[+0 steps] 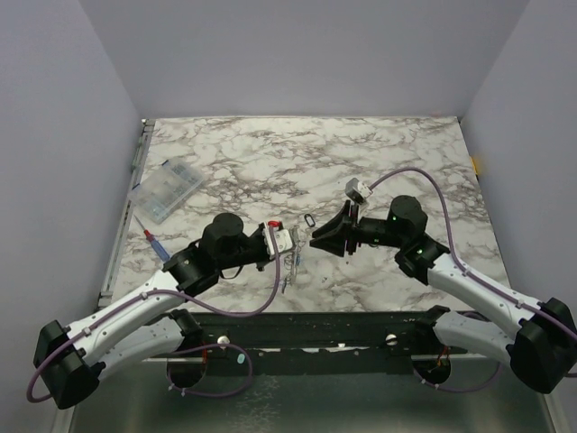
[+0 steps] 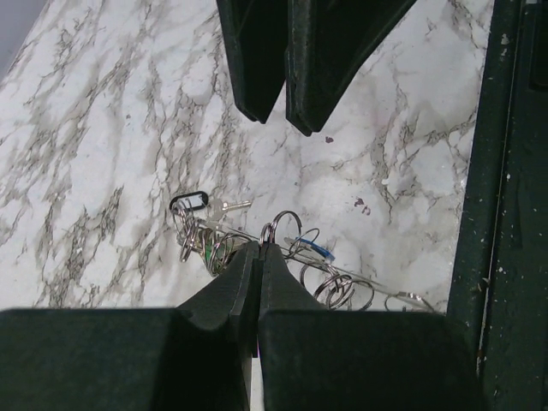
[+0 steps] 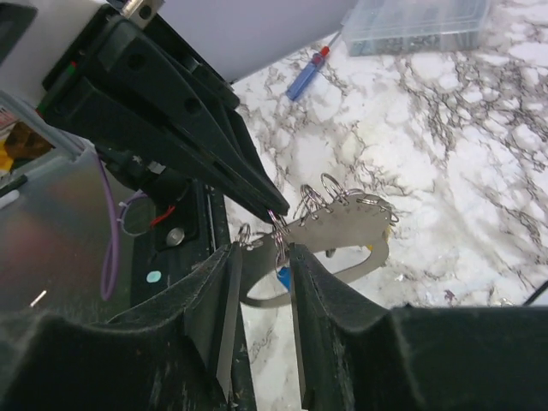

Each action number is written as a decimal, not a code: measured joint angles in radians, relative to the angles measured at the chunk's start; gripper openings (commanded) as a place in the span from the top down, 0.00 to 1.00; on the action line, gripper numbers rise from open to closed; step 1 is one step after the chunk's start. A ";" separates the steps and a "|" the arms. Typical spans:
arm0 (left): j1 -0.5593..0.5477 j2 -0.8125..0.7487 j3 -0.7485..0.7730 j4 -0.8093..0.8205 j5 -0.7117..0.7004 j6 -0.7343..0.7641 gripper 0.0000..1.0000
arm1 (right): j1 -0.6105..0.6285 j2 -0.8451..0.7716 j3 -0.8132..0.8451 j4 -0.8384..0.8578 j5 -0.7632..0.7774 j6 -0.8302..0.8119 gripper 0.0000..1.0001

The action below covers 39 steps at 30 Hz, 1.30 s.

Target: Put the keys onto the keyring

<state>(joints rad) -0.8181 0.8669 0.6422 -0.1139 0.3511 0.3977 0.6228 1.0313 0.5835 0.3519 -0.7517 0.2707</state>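
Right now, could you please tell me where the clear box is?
In the top view, the box lies by the table's left edge, beyond the left arm, with a blue tool just nearer.

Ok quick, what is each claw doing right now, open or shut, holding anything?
Left gripper: shut, pinching a wire ring.
Right gripper: jaws apart, still short of the same ring, not clamped on it.

From above, the bunch of small silvery keys and wire rings is too small to tell apart. The clear plastic compartment box is cut by the right wrist view's top edge; black right gripper fingers hide the lower part of the flat silvery metal plate.
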 measured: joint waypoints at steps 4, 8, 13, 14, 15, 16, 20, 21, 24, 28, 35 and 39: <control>0.000 -0.021 -0.021 0.011 0.027 0.003 1.00 | 0.033 0.018 0.031 0.002 -0.007 -0.024 0.68; 0.000 -0.043 -0.048 0.034 0.048 -0.005 1.00 | 0.090 0.045 0.047 -0.002 0.019 -0.063 0.70; 0.000 -0.072 -0.063 0.066 0.072 -0.022 1.00 | 0.109 0.074 0.048 -0.002 0.052 -0.086 0.64; 0.000 -0.077 -0.065 0.072 0.076 -0.024 1.00 | 0.109 0.079 0.048 -0.002 0.052 -0.089 0.63; 0.000 -0.087 -0.067 0.080 0.079 -0.027 1.00 | 0.109 0.082 0.048 -0.003 0.052 -0.092 0.63; 0.000 -0.094 -0.069 0.087 0.082 -0.032 1.00 | 0.109 0.088 0.050 -0.003 0.051 -0.093 0.63; 0.000 -0.119 -0.080 0.116 0.090 -0.043 1.00 | 0.109 0.110 0.066 -0.011 0.032 -0.100 0.61; 0.001 -0.123 -0.083 0.122 0.091 -0.049 1.00 | 0.109 0.114 0.069 -0.011 0.024 -0.100 0.61; 0.001 -0.127 -0.085 0.138 0.093 -0.062 1.00 | 0.109 0.121 0.072 -0.011 -0.004 -0.100 0.66; 0.001 -0.130 -0.088 0.157 0.094 -0.080 1.00 | 0.111 0.127 0.073 -0.023 -0.020 -0.104 0.73; 0.006 -0.151 -0.102 0.175 0.093 -0.096 1.00 | 0.116 0.124 0.076 -0.065 -0.023 -0.116 0.94; 0.007 -0.156 -0.104 0.182 0.093 -0.101 1.00 | 0.116 0.097 0.085 -0.101 -0.021 -0.125 0.99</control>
<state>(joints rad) -0.8112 0.7109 0.5381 0.0681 0.4446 0.2966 0.7387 1.1278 0.6689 0.2512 -0.7723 0.1459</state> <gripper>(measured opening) 0.017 0.043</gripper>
